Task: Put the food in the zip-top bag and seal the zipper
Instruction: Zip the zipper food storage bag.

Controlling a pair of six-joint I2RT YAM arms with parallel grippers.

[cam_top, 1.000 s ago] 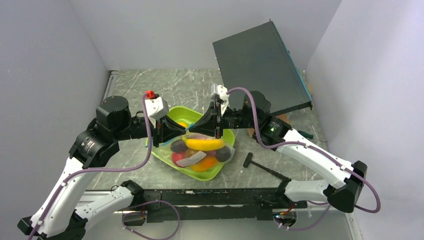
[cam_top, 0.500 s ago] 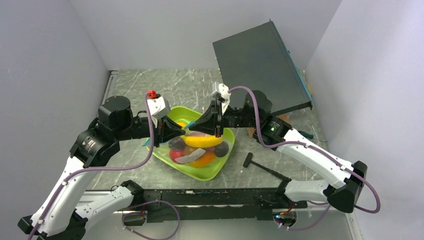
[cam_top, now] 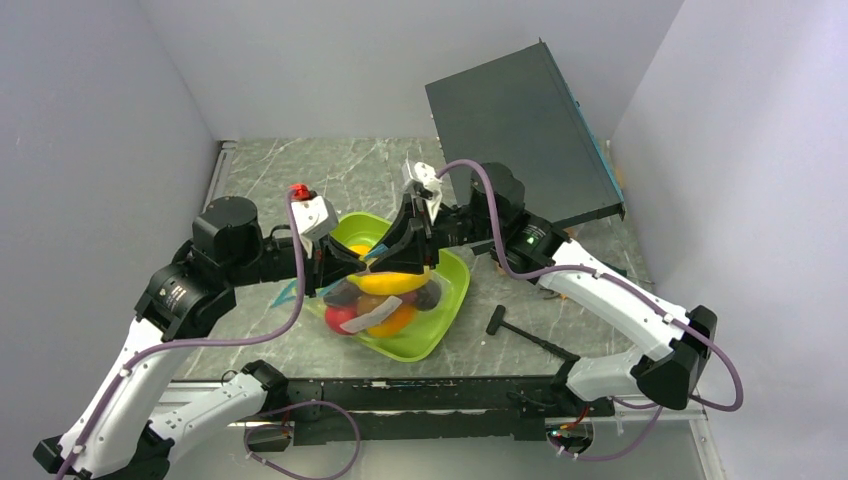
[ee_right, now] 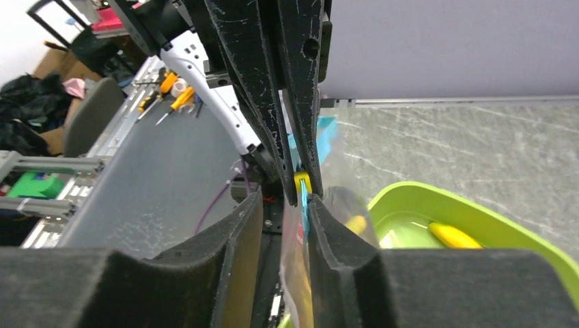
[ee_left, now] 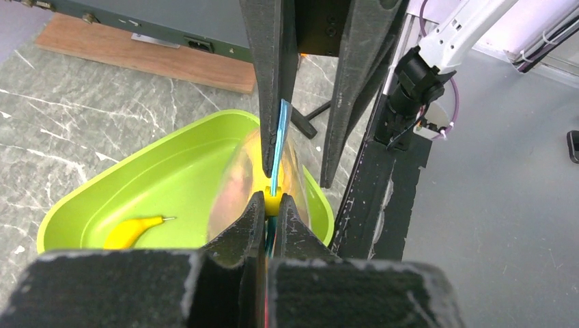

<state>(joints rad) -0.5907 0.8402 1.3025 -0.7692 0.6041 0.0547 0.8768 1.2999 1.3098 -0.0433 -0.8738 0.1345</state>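
Down on the table (cam_top: 300, 170), over the lime-green tray (cam_top: 447, 308), the zip-top bag (cam_top: 352, 296) hangs, stuffed with food (cam_top: 395, 283). My left claw (ee_left: 272, 203) is clenched on the zipper (ee_left: 278, 137). My right claw (ee_right: 287, 201) is released, jaws apart beside that strip.

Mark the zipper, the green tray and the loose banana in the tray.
zipper (ee_left: 279, 147), left wrist view, middle of the blue strip.
green tray (ee_left: 179, 184), left wrist view, bare inner floor.
loose banana (ee_left: 128, 233), left wrist view, its thick middle.
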